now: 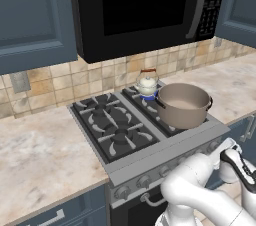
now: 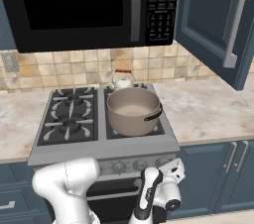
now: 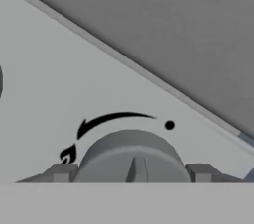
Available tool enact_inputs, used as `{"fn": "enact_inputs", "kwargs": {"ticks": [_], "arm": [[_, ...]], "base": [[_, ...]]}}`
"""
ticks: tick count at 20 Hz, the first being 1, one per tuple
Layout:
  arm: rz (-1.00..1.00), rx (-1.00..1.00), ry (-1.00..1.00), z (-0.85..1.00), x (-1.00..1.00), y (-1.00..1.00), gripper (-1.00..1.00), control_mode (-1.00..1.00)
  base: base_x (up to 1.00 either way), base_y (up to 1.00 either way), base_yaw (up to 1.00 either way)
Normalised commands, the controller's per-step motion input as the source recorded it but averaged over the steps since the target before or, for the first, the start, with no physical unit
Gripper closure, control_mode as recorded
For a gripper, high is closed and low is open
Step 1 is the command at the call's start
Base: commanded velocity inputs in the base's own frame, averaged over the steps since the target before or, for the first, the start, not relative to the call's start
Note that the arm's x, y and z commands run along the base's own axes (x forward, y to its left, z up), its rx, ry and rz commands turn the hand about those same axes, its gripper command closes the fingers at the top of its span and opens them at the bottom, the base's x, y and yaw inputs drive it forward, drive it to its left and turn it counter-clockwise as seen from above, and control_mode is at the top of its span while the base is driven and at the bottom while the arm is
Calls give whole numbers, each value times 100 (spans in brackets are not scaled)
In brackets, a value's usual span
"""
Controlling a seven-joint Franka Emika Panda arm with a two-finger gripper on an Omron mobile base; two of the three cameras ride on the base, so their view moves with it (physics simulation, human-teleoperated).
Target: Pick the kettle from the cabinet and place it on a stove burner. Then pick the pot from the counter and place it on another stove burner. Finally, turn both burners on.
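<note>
The small cream kettle (image 1: 147,84) (image 2: 121,82) stands on the stove's back right burner, with a bit of blue showing under its base. In front of it the wide taupe pot (image 1: 183,104) (image 2: 133,111) sits on the front right burner. The black stove (image 1: 114,126) (image 2: 69,115) has a silver knob panel along its front. My gripper (image 1: 228,146) (image 2: 172,166) (image 3: 131,173) is down at the right end of that panel. In the hand view its fingertips (image 3: 62,172) stand open on either side of a round grey knob (image 3: 131,156). The cabinet (image 2: 213,20) door hangs open at the upper right.
A black microwave (image 1: 145,5) (image 2: 89,5) hangs over the stove. The marbled counter (image 1: 40,155) (image 2: 208,109) runs on both sides. The two left burners (image 1: 107,120) (image 2: 69,114) are bare. My own white arm crosses in front of the oven door.
</note>
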Motion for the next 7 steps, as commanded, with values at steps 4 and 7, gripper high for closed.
{"fn": "enact_inputs", "kwargs": {"ticks": [4, 7], "arm": [[12, -14, -23, -27, -11, -35, 100, -100], [11, -18, -29, -28, -19, -32, 100, -100]], "base": [[0, 0, 0], [0, 0, 0]]}}
